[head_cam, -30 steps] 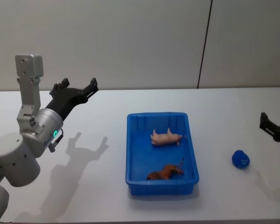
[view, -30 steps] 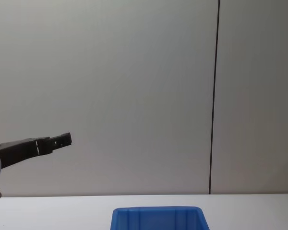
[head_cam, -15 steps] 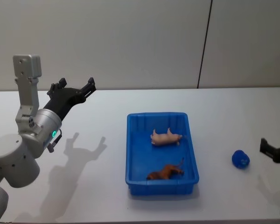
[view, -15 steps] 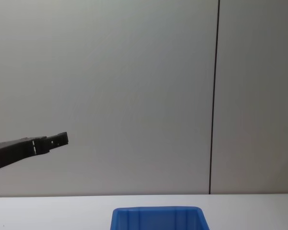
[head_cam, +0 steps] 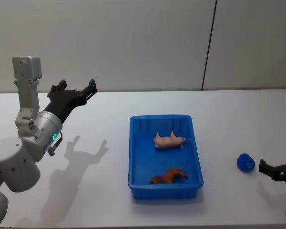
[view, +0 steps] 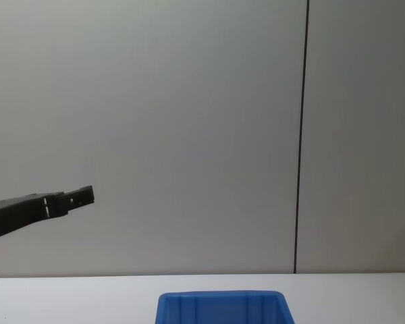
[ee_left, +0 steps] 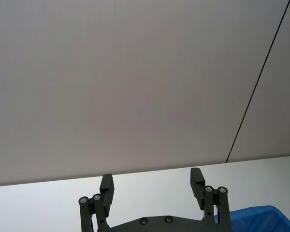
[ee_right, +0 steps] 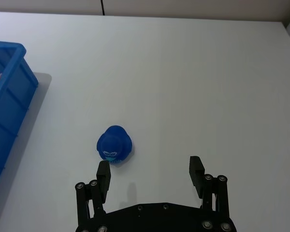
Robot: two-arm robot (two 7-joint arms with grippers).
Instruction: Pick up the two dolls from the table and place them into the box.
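- Lighting: bright, even, indoor; no glare on the white table (head_cam: pixel 100 191).
- Shadows: soft grey shadow of the left gripper (head_cam: pixel 75 88) on the table, below it in the head view.
- Focus: sharp throughout; no visible blur or edge distortion.

Tabletop (head_cam: pixel 86 200): smooth, matt white surface, uniform, taking soft shadows without glare. Box (head_cam: pixel 136 157): bright blue moulded plastic, smooth, with a slight sheen along the rounded rim. Pale doll (head_cam: pixel 169 140): peach-pink, smooth skin, looks like soft plastic or rubber; exact material cannot be told. Brown doll (head_cam: pixel 168 177): dark brown with a faint gloss; material cannot be told. Blue rounded toy (ee_right: pixel 114 145): smooth plastic-looking finish, mildly glossy, with a printed mark. Left hand (ee_left: pixel 152 186): matt black fingers with ribbed pads and bare metal screws at the joints. Left arm housing (head_cam: pixel 12 162): smooth grey, satin finish. Right hand (ee_right: pixel 150 170): same matt black build. Wall (view: pixel 189 135): flat, matt, pale grey panels.
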